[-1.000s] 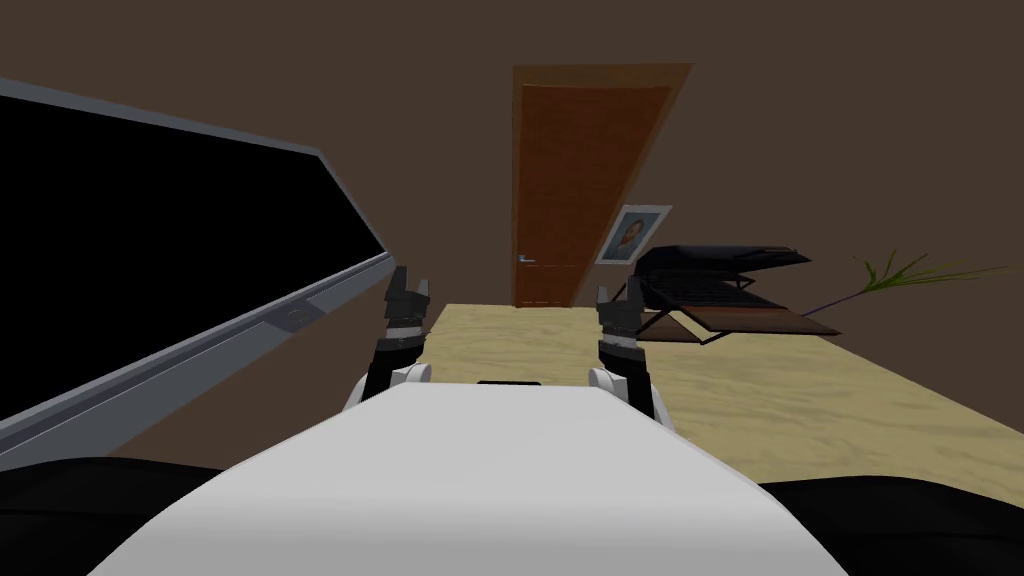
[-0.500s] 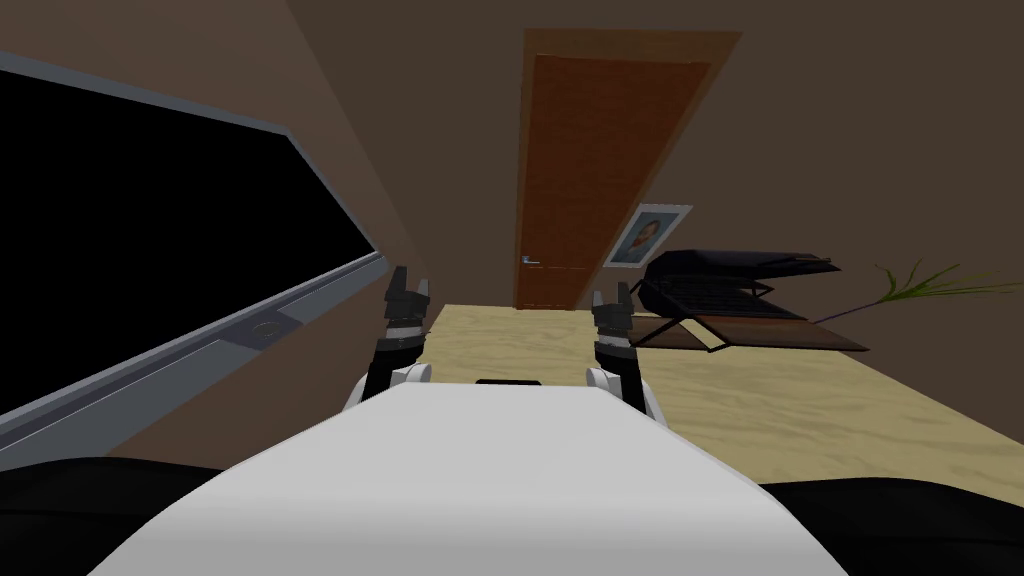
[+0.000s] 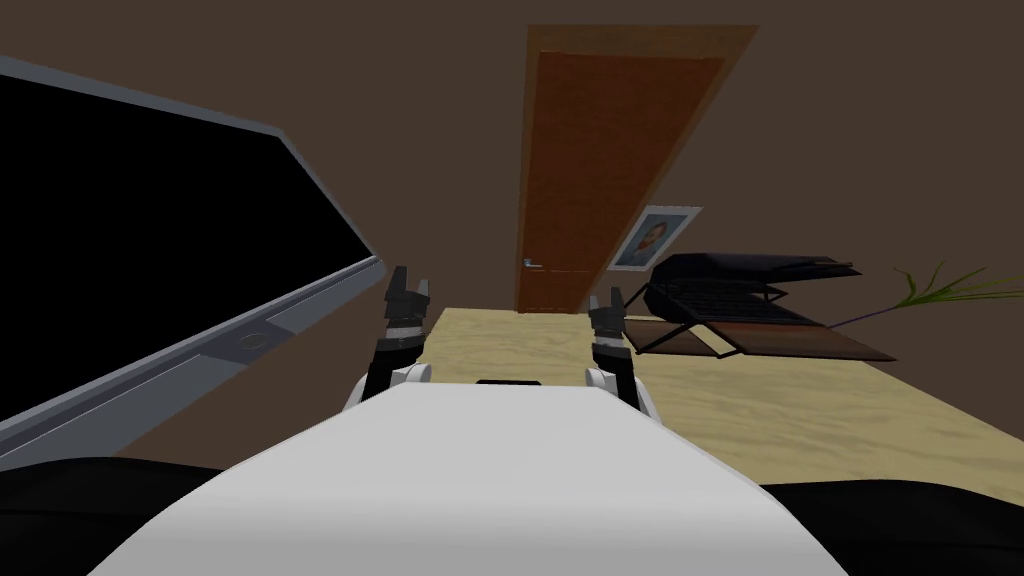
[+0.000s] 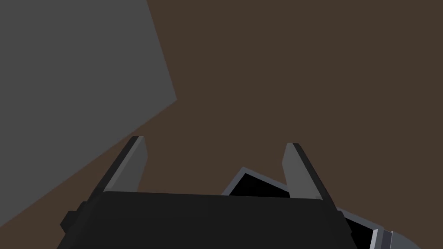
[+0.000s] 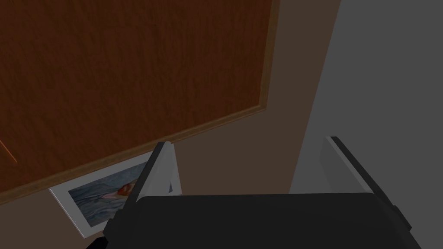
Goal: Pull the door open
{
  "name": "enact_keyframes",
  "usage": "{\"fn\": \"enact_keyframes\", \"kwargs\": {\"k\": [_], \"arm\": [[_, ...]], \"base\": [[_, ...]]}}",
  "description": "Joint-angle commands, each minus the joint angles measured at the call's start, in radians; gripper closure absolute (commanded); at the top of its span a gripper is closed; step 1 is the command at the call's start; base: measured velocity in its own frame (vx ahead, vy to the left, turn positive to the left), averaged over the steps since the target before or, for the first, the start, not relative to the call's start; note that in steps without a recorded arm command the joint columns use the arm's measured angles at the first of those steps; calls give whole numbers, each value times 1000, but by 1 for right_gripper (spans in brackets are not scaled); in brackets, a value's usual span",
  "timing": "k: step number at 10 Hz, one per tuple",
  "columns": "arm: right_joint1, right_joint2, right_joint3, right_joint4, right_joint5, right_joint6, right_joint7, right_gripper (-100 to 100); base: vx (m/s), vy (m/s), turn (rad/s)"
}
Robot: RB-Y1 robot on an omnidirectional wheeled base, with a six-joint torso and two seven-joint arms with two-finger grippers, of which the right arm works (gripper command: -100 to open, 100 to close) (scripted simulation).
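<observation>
A shut brown wooden door (image 3: 590,170) stands in the far wall straight ahead, with a small silver lever handle (image 3: 532,263) on its left edge. Its panel (image 5: 130,73) also fills much of the right wrist view. My left gripper (image 3: 407,291) is raised in front of me, well short of the door, open with nothing between its fingers (image 4: 130,166). My right gripper (image 3: 606,304) is raised at the same height, also open and empty, its fingers (image 5: 162,168) pointing towards the door's frame.
A long window with a grey sill (image 3: 250,335) and a black area runs along the left wall. A dark folding rack (image 3: 745,285) stands at the right, with a framed portrait (image 3: 655,238) on the wall and a green plant (image 3: 945,285) beyond. Pale wooden floor (image 3: 520,335) leads to the door.
I have rolled forward towards the door: it looks larger and taller now. The rack and plant have slid to the right. My left arm keeps its pose; my right gripper has moved a little to the left.
</observation>
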Motion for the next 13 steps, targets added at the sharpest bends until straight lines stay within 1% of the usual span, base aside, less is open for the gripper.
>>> {"fn": "enact_keyframes", "kwargs": {"k": [1, 5, 13], "arm": [[-6, -5, -3, 32, 4, -13, -6, -100], [-26, -16, -10, 107, 16, -35, -19, -100], [-70, -38, -26, 276, 42, -85, -48, -100]], "base": [[94, 20, 6], [100, 23, 7], [101, 32, 8]]}}
